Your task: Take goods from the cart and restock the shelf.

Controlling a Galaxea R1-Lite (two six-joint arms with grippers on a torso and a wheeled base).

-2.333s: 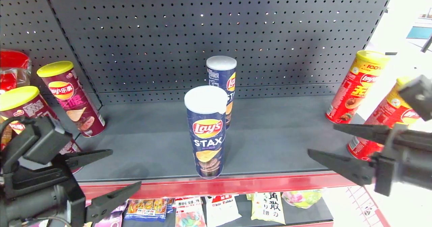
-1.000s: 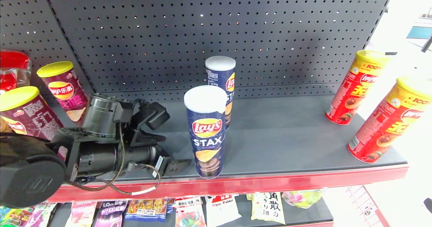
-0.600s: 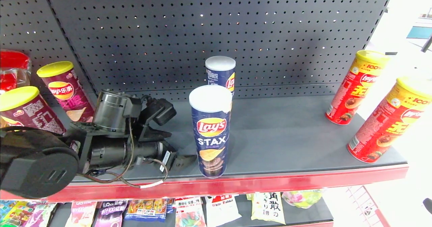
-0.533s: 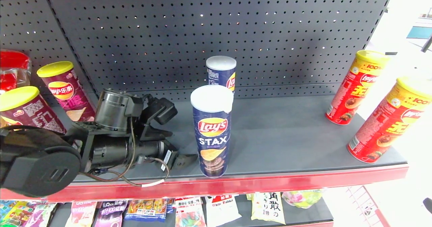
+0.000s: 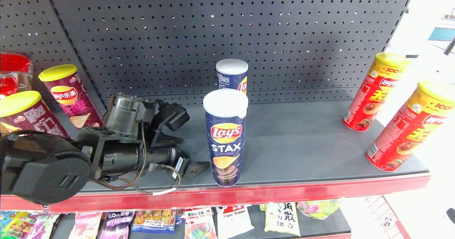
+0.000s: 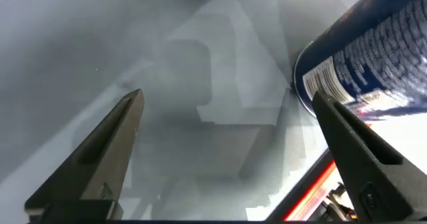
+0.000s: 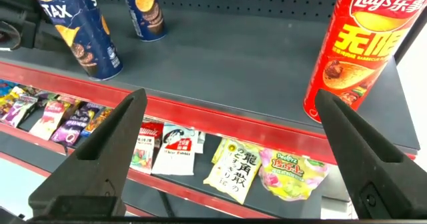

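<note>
A blue chips can with a white lid (image 5: 225,136) stands upright near the shelf's front edge, and a second blue can (image 5: 231,76) stands behind it by the back panel. My left gripper (image 5: 199,166) lies low on the grey shelf (image 5: 302,143), just left of the front can's base. In the left wrist view the left gripper (image 6: 228,96) is open, with the can's base (image 6: 367,57) against the outside of one finger (image 6: 353,157) and nothing between the fingers. My right gripper (image 7: 231,94) is open in front of the shelf's red edge (image 7: 220,121), holding nothing.
Two purple cans with yellow lids (image 5: 73,102) stand at the shelf's left, two red cans (image 5: 375,89) at its right. Snack bags (image 5: 234,221) lie on the shelf below. A perforated back panel (image 5: 213,36) closes the rear. Bare shelf lies between the blue and red cans.
My left arm has come onto the shelf and slid right, and the front blue can has shifted slightly right with it. The right gripper has left the head view.
</note>
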